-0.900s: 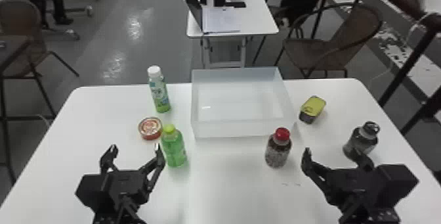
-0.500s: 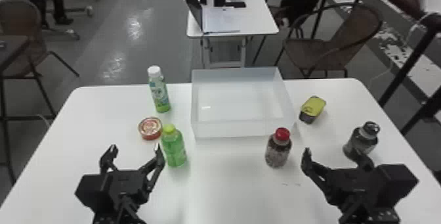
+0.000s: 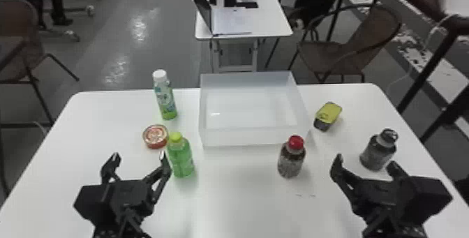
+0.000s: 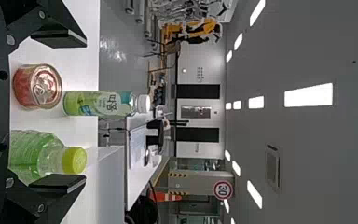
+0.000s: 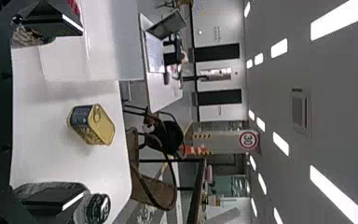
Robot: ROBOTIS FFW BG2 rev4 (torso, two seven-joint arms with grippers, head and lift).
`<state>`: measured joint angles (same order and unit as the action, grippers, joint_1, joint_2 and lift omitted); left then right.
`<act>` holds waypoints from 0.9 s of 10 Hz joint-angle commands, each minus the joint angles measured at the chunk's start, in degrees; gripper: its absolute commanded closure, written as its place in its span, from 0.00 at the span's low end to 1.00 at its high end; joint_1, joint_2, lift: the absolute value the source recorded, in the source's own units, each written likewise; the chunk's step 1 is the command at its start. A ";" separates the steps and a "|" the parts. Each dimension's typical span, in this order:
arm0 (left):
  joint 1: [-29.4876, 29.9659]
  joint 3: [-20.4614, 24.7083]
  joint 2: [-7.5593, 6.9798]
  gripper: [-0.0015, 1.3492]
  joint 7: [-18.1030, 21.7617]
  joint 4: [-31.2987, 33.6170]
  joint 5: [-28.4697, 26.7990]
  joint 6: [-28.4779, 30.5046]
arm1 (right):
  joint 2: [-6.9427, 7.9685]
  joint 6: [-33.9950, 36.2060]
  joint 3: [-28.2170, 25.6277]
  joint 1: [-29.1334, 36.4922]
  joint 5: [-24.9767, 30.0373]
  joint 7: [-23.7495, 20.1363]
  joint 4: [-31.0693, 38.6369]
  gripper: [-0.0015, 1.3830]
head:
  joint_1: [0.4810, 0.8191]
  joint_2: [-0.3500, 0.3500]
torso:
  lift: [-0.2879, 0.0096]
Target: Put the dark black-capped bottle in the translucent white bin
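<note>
Both your sets of jaws are wide apart, gripping nothing. Bottle [image 3: 378, 151]'s upright just past the right jaws on the worktop [image 3: 240, 202], outside the bin [image 3: 254, 136], so you've basically got the whole job left.

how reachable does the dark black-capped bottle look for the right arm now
Probably yes: the right end effector is open, and the dark black-capped bottle stands just ahead with no other object between. In the right wrist view the outer finger partly covers it, so shifting outward first seems wise.
</note>
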<state>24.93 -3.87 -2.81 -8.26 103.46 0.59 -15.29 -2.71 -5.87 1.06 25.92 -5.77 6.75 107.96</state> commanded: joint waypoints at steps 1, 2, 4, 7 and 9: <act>0.03 0.00 0.00 0.19 0.00 -0.01 0.12 0.00 | 0.07 -2.12 -2.11 -0.52 -1.70 1.43 -2.84 0.06 | 0.63 0.47 | 0.75; -0.05 0.09 -0.09 0.19 0.00 -0.01 0.29 0.00 | 0.07 -4.58 -3.96 -2.01 -2.49 1.60 -6.18 0.06 | 0.63 0.44 | 0.75; 0.03 0.00 -0.26 0.19 0.00 -0.01 0.47 0.00 | -0.10 -7.57 -7.47 -5.70 -3.46 1.51 -12.15 0.06 | 0.63 0.37 | 0.75; 0.12 0.09 -0.09 0.19 0.00 -0.01 0.82 -0.09 | -1.69 -10.65 -9.85 -12.38 -6.27 -3.50 -23.58 0.06 | 0.63 0.29 | 0.75; 0.47 0.53 0.44 0.19 0.00 -0.01 0.91 -0.26 | -2.48 -11.44 -9.85 -16.51 -6.36 -6.84 -29.91 0.06 | 0.63 0.27 | 0.75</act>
<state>25.27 -3.49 -2.58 -8.26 103.46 1.47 -15.50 -4.98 -17.07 -8.78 10.71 -12.22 0.08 80.07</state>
